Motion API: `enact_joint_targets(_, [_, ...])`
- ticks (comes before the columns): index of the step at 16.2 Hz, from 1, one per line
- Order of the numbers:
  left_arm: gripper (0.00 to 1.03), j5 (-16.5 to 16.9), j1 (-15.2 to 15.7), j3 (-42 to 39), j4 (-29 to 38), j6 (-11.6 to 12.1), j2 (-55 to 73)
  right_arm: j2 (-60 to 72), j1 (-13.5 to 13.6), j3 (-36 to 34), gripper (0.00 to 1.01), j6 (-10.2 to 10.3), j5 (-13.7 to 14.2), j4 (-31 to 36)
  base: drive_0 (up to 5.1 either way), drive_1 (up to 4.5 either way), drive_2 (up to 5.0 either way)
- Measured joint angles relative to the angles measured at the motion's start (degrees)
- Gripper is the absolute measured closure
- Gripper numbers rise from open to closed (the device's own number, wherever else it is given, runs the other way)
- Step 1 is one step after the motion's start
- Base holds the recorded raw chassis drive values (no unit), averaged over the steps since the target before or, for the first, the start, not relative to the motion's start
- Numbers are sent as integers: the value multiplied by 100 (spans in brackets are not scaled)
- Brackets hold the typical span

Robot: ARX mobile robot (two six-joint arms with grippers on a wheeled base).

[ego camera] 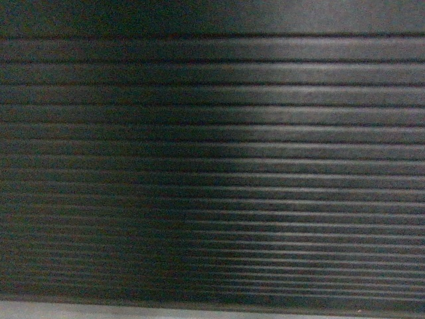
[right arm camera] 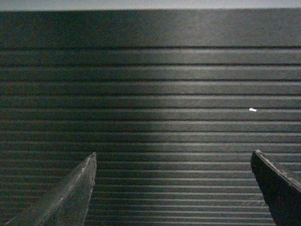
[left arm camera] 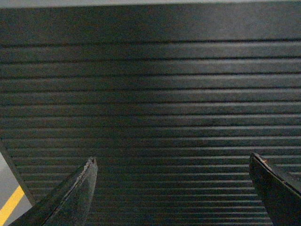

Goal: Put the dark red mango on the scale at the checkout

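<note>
Facing the checkout (ego camera: 212,166) ribbed panel, left end effector (left arm camera: 171,193) and right end effector (right arm camera: 173,190) gape released; the unseen mango, likely firm, smooth and slippery, suits a mid-body grasp.

All three views face the checkout's ribbed front panel (ego camera: 212,166) squarely and close, apparently sharing that panel.

Checkout (ego camera: 212,166) front cropped at top, left and right in head view; both grippers' jaws cut off by wrist views' lower edges.
</note>
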Motion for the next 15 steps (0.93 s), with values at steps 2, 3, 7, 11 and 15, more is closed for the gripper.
enact_joint_targets(2, [5,-2,0,0,4,0,0,0,0,0,3,-9,-2,0,0,0,0])
enact_joint_targets(3, [5,2,0,0,2,0,0,0,0,0,3,-2,2,7,0,0,0])
enact_joint_targets(7, [5,-2,0,0,4,0,0,0,0,0,3,0,-2,0,0,0,0])
enact_joint_targets(11, [5,0,0,0,2,0,0,0,0,0,3,4,0,-2,0,0,0])
enact_joint_targets(15, [5,-11,0,0,4,-2,0,0,0,0,3,-4,-11,7,0,0,0])
